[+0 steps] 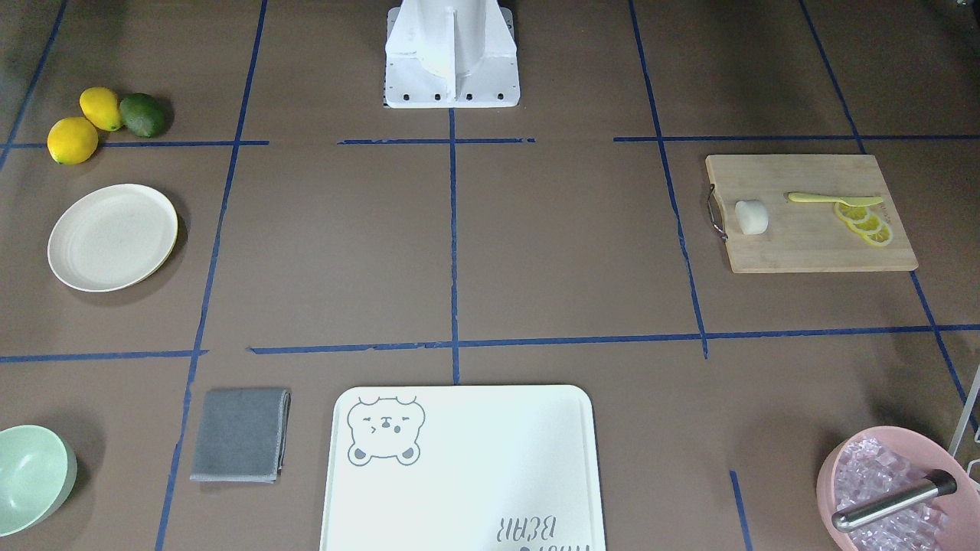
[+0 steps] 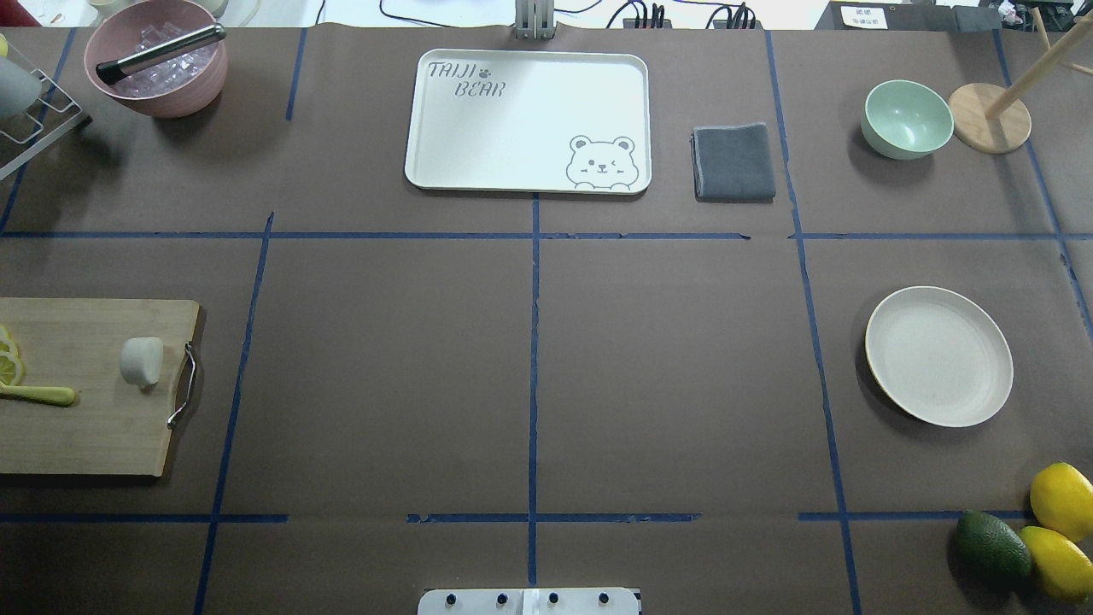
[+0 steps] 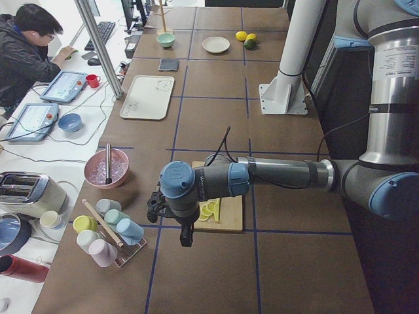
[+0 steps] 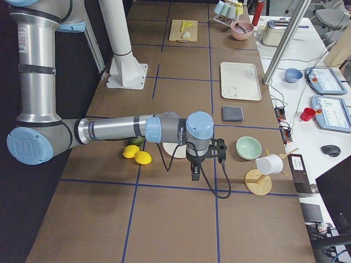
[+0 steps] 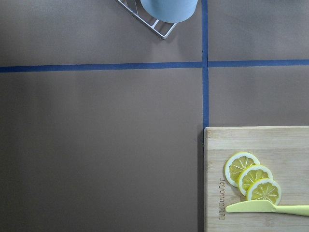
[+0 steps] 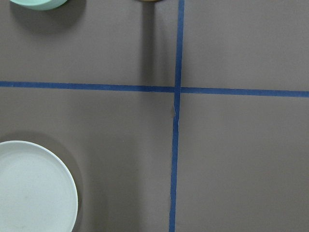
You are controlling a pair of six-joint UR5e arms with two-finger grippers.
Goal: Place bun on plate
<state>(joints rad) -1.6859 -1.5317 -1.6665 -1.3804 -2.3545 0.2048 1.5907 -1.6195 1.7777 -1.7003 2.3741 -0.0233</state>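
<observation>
The small white bun (image 1: 752, 217) (image 2: 142, 360) lies on a bamboo cutting board (image 1: 811, 249) (image 2: 85, 431), near its metal handle. Far across the table sits the bare cream plate (image 1: 112, 236) (image 2: 939, 355) (image 6: 34, 188). My left gripper (image 3: 186, 237) hangs high over the table past the board's end, seen only from the side, so I cannot tell if it is open or shut. My right gripper (image 4: 194, 174) hovers just beyond the plate toward the table's end; its state cannot be told either. Neither wrist view shows fingers.
Lemon slices (image 5: 252, 176) and a yellow knife (image 1: 833, 199) share the board. A bear-print tray (image 2: 528, 120), grey cloth (image 2: 734, 161), mint bowl (image 2: 906, 118) and pink ice bowl (image 2: 158, 60) line the far side. Two lemons (image 1: 86, 126) and an avocado (image 1: 142, 115) lie near the plate.
</observation>
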